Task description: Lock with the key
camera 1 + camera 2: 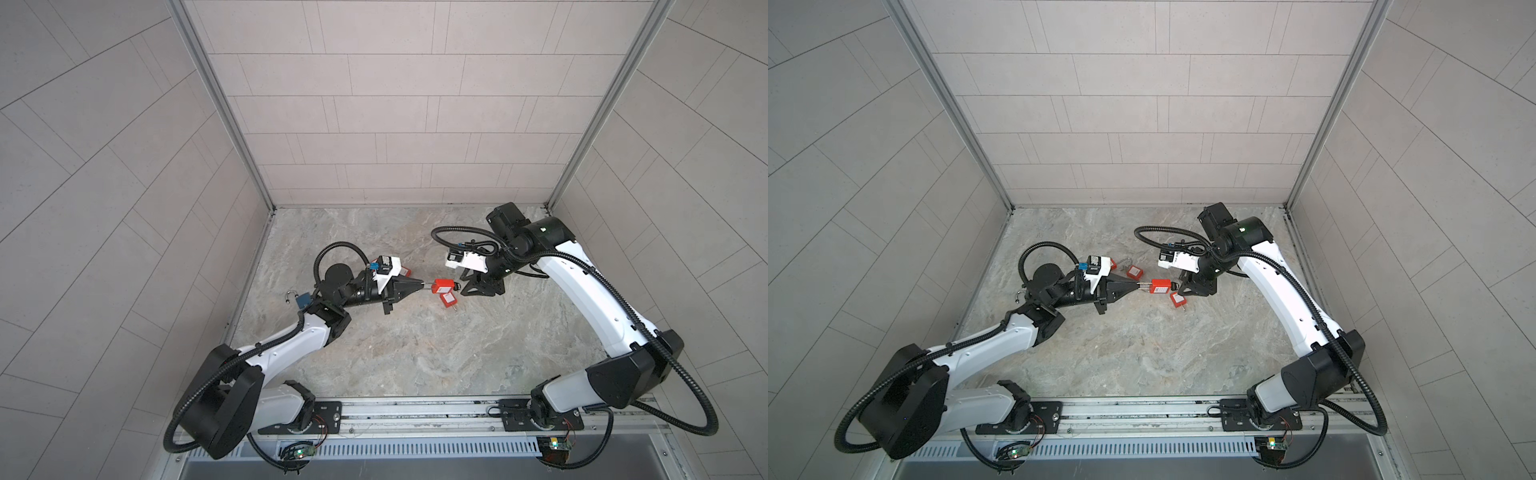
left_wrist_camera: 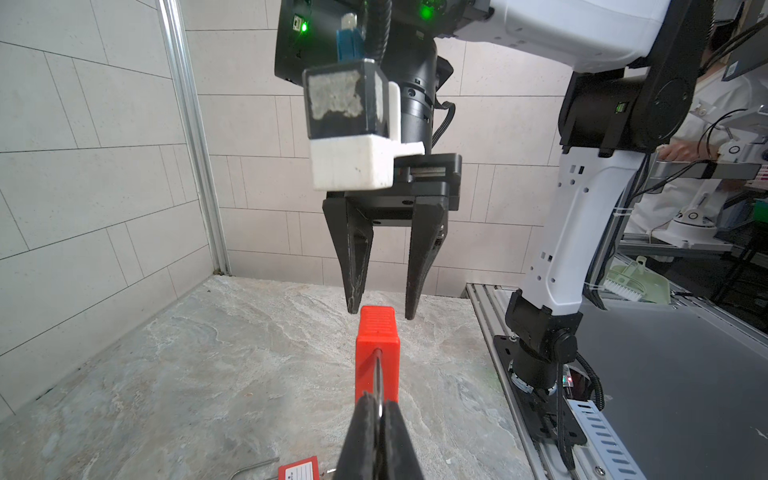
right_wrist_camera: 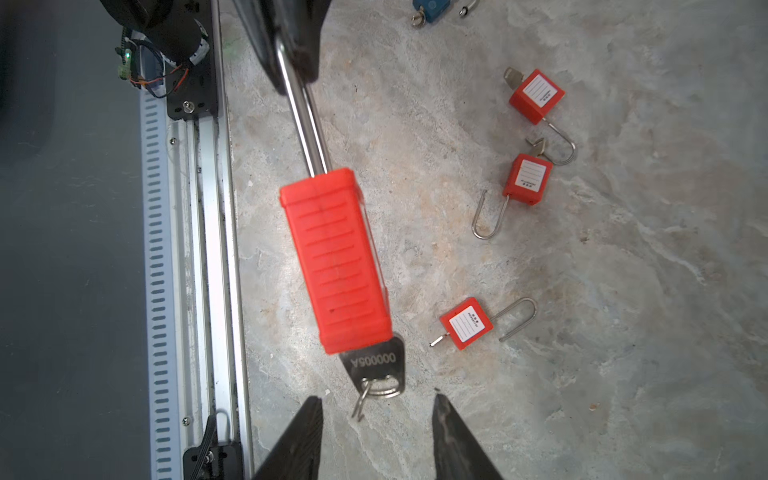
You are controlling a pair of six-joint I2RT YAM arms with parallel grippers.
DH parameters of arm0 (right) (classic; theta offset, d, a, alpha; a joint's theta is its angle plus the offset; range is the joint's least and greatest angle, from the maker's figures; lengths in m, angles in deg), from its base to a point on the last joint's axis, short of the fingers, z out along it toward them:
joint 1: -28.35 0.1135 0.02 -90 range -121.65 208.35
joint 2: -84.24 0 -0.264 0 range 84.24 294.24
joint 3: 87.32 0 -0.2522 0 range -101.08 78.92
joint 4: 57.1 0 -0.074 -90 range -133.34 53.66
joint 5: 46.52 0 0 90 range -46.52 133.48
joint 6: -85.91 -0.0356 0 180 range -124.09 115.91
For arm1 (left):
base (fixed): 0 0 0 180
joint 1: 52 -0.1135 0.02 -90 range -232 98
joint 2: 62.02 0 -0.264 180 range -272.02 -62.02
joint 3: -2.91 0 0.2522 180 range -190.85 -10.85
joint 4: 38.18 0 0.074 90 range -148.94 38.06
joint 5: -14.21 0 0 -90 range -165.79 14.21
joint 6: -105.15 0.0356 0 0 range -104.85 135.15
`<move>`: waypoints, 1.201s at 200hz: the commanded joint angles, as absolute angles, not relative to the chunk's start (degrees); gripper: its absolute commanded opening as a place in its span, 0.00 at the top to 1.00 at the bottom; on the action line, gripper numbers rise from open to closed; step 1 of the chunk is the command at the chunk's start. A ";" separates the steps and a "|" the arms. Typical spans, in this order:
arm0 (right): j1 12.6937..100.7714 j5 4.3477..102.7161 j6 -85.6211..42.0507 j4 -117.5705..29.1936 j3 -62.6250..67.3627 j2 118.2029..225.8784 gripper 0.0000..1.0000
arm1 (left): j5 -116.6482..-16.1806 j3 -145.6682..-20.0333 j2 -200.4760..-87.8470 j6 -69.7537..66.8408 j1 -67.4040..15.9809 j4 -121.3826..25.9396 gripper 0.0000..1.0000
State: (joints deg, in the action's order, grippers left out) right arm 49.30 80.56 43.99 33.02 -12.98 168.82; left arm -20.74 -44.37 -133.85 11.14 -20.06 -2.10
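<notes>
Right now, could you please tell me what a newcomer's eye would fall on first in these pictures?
First comes the bright red padlock, held in mid-air between the arms. The left gripper is shut on its shackle, and the open right gripper faces the key in its base. Next, three more red padlocks lie on the marbled table below.

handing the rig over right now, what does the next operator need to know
Left hand: shut on the shackle of the red padlock, which it holds in the air.
Right hand: open, fingertips either side of the key, not gripping it.
Done: the key sits in the padlock's base.
Still to do: close on the key and turn it. Whether the padlock is locked I cannot tell.
</notes>
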 commanded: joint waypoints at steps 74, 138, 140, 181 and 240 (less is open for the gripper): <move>49.82 85.16 44.43 35.28 -15.09 172.76 0.66 | -20.11 -46.93 -132.00 12.33 -18.12 -1.08 1.00; 50.84 85.46 44.43 32.27 -14.21 170.90 0.76 | -21.51 -47.24 -132.09 12.54 -17.72 -1.13 1.00; 50.91 85.33 44.43 32.03 -14.10 170.66 0.76 | -21.68 -47.24 -132.14 12.56 -17.72 -1.27 1.00; 52.14 80.46 43.99 23.00 -7.73 164.94 0.80 | -22.54 -48.08 -132.50 12.32 -17.68 -2.09 1.00; 54.06 72.87 45.38 10.06 2.28 156.77 0.65 | -22.44 -48.47 -132.86 11.07 -17.72 -0.61 1.00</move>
